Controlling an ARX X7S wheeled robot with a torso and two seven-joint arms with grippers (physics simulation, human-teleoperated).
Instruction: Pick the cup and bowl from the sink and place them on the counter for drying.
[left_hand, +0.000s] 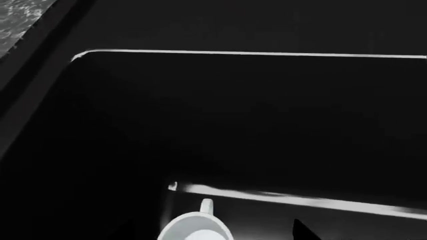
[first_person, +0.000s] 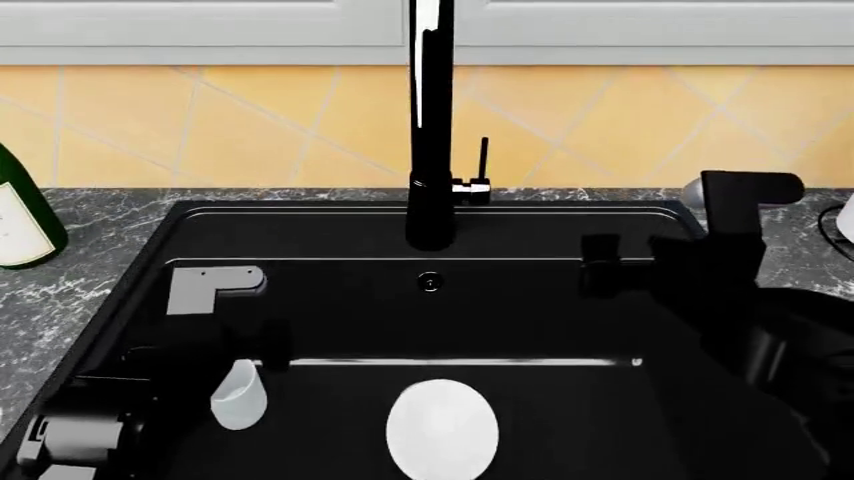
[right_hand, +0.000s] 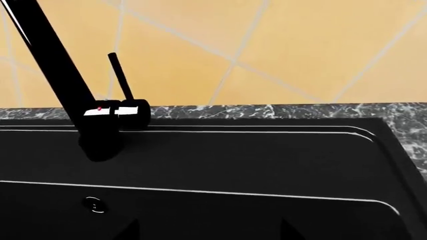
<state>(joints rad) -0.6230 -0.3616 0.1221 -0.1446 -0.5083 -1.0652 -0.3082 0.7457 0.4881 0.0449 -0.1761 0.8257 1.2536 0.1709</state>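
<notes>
The black sink (first_person: 534, 330) fills the head view. On its floor the white bowl (first_person: 442, 426) lies at the front middle, and the translucent cup (first_person: 238, 396) stands slightly tilted to its left. My left gripper (first_person: 227, 365) reaches in from the lower left, open. In the left wrist view the cup's rim (left_hand: 195, 227) shows between its jaws, apart from the one dark fingertip (left_hand: 303, 231) that shows. My right gripper (first_person: 625, 262) hovers open over the sink's back right. Its fingertips (right_hand: 130, 231) hold nothing and face the sink's back wall (right_hand: 233, 160).
The tall black faucet (first_person: 430, 130) rises at the back middle. A green bottle (first_person: 20, 215) stands on the veined counter (first_person: 80, 290) at the far left. A grey L-shaped piece (first_person: 211, 285) is part of my left gripper. A white object (first_person: 846, 222) is at the right edge.
</notes>
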